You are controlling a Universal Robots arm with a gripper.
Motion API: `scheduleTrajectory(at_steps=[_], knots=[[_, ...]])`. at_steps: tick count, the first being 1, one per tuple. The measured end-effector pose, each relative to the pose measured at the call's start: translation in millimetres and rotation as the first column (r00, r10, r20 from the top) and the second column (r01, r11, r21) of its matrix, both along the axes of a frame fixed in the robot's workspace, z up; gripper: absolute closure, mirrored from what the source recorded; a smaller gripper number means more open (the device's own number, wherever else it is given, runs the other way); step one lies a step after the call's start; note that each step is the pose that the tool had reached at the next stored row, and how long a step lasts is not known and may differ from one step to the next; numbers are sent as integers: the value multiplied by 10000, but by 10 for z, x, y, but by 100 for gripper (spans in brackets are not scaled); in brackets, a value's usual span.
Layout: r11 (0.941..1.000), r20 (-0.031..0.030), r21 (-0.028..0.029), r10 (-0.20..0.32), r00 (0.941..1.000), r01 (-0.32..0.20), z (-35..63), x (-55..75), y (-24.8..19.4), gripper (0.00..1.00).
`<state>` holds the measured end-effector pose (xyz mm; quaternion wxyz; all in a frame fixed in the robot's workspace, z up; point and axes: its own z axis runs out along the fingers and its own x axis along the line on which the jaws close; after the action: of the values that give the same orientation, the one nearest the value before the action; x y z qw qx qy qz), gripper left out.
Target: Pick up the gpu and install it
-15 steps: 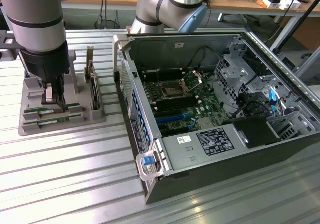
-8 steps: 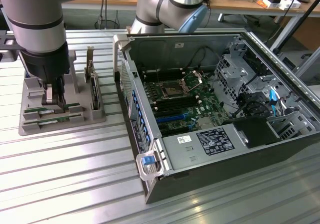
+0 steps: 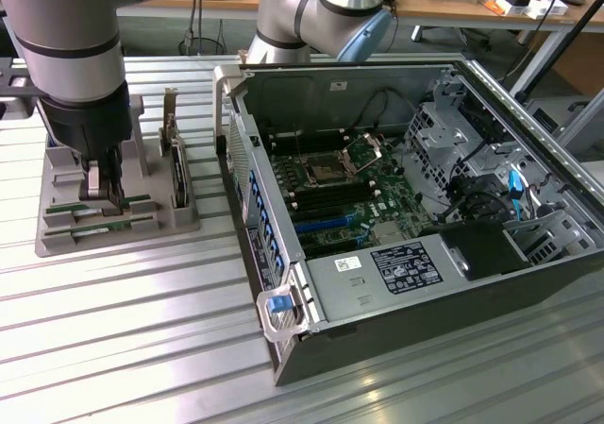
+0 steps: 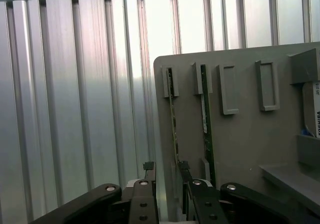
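Note:
The gpu is a thin green stick standing on edge in a slot of the grey holder tray, in the slot nearest the tray's edge. In the exterior view the gpu lies low in the tray at that view's left. My gripper is open and hangs just over it, one fingertip on each side of the stick, the nearer one close beside it. In the exterior view the gripper reaches down into the tray. A second green stick stands in the neighbouring slot.
An upright dark card with a metal bracket stands in the same tray. The open computer case with its motherboard lies at the exterior view's right on the ribbed metal table. Two tray slots stand vacant.

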<state>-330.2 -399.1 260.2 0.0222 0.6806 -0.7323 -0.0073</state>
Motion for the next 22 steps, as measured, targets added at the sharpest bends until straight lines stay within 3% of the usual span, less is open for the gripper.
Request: scheduleTrajectory(at_steps=[22], knots=[[10000, -1, 0, 1, 10000, -1, -72, -3, 0, 69]])
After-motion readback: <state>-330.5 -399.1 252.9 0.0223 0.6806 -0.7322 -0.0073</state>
